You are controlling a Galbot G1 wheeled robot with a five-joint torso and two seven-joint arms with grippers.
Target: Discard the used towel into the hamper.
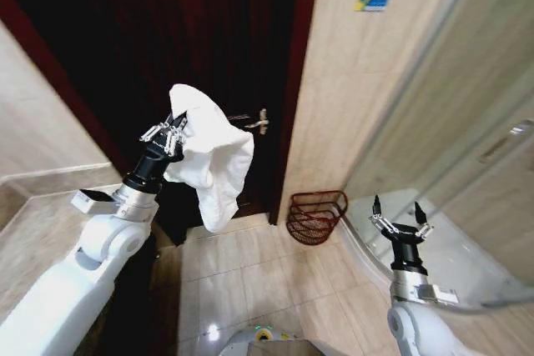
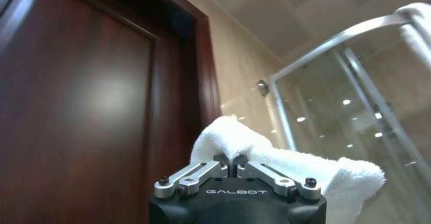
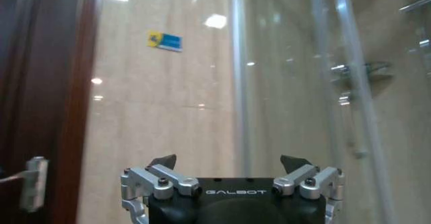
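Before the dark door, towel hanging lengthwise downward, clamped in closed left pincer.

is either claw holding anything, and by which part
The left claw holds the white towel, pinched at a bunched fold near its upper end; the rest hangs down. The right claw is open and holds nothing.

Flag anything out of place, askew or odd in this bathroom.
Nothing looks damaged or spilled. The white towel hangs from the shut left gripper in front of the dark door. The hamper stands upright on the floor against the tiled wall. The right gripper is open.
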